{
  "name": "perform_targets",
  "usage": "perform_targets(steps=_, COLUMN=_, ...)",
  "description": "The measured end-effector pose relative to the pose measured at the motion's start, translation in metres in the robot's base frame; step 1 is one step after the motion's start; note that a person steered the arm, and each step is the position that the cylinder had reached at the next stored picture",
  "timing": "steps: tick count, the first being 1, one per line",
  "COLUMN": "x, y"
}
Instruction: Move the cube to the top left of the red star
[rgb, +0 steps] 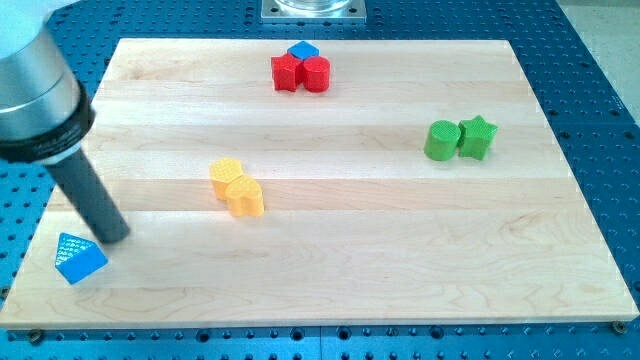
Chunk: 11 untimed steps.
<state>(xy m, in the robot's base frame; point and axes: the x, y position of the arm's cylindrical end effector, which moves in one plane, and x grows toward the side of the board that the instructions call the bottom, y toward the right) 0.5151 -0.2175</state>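
Rod down at the view's lower left, my tip (115, 237) planted on the pale wooden tabletop (350, 260), just above and right of the blue wedge-shaped block (79, 258) near the corner, so close that contact or a hair's gap can't be told apart. No end effector to speak of here: just a plain dark rod, nothing to spread or pinch.

Far across at the view's top, the small blue cube (302, 51) tucked against the upper edges of the red star-shaped block (286, 73) and the red cylinder (316, 74), nestled right in the notch between them. Already above the star, but sitting toward its right; needs nudging leftward, by the look of it.

Best played like this: swing wide up the open lane, well clear of the yellow pair of blocks (237, 187), come in on the cube's right side, then a short gentle shove toward the view's left. Tight quarters, though: push too low and the star goes along for the ride.

Green cylinder (440, 140) and green star-shaped block (477, 137) side by side on the right, no bother.

Hard to read: the exact shapes of the yellow pair, and the arm's upper body, cut off by the frame's left edge.
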Motion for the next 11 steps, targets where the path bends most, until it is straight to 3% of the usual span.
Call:
perform_targets(steps=1, x=-0.077, y=0.008)
perform_targets(steps=2, x=-0.127, y=0.084)
perform_targets(steps=3, x=-0.163, y=0.182)
perform_targets(steps=4, x=-0.167, y=0.232)
perform_targets(steps=6, x=-0.167, y=0.239)
perform_targets(steps=8, x=-0.237, y=0.290)
perform_targets(steps=9, x=-0.272, y=0.256)
perform_targets(steps=11, x=-0.272, y=0.161)
